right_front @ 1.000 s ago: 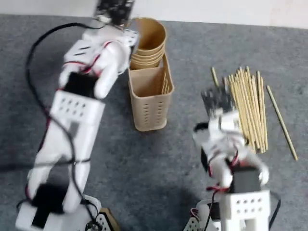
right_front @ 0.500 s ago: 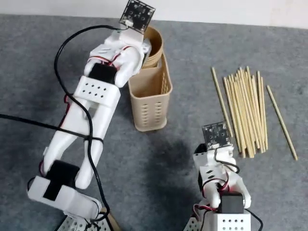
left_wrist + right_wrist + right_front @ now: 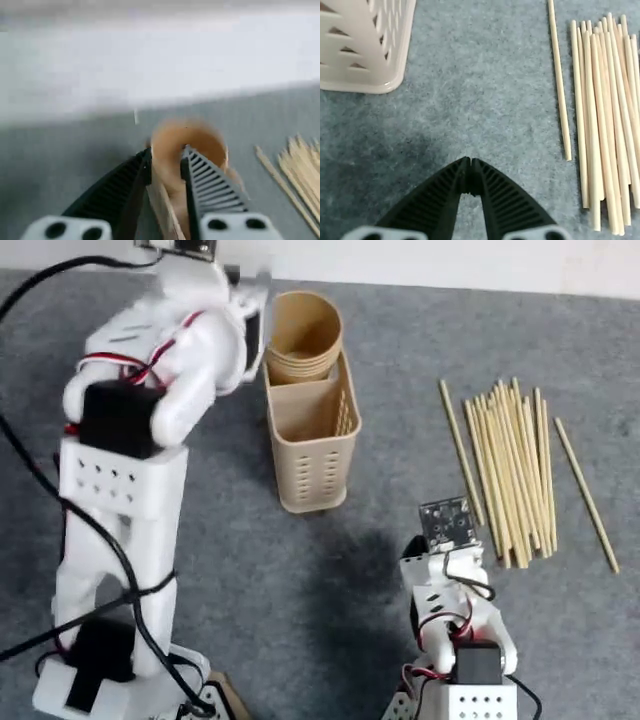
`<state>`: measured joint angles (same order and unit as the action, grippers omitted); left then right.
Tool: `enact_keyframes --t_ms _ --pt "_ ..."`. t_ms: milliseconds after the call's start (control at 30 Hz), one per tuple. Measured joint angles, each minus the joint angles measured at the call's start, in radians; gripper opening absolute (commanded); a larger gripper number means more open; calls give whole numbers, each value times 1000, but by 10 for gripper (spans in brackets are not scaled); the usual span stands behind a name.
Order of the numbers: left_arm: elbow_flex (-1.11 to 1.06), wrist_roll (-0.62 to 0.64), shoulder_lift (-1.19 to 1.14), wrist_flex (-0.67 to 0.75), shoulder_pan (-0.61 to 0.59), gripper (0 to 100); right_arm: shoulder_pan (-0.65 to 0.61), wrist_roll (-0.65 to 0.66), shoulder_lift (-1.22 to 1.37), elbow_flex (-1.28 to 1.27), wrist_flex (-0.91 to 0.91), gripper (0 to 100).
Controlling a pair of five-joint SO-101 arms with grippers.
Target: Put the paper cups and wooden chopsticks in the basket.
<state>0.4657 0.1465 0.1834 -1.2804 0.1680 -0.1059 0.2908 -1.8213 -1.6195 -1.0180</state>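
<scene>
A stack of paper cups (image 3: 303,332) stands in the far end of the beige basket (image 3: 312,455). Thin slots run through the basket's right wall. A pile of wooden chopsticks (image 3: 515,465) lies on the grey carpet to the right. My left gripper (image 3: 165,161) is open and empty, held above and just left of the cups (image 3: 187,142). My right gripper (image 3: 469,163) is shut and empty, low over the carpet between the basket (image 3: 365,47) and the chopsticks (image 3: 602,120).
Grey carpet covers the table. A white wall edge runs along the far side behind the cups. One chopstick (image 3: 586,495) lies apart at the pile's right. Black cables hang from the left arm.
The left arm has swung from over the cups up and to the left. The right arm came down toward the carpet a second ago and has since kept still.
</scene>
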Motion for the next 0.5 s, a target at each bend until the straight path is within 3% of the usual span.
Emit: enact_keyframes --t_ms 67,167,500 --pt "-38 78 2 -115 2 252 0 0 0 0 0 17" --pt "-120 166 2 -166 6 220 0 0 0 0 0 17" --pt "-249 172 -190 -152 17 199 0 0 -3 -6 0 17"
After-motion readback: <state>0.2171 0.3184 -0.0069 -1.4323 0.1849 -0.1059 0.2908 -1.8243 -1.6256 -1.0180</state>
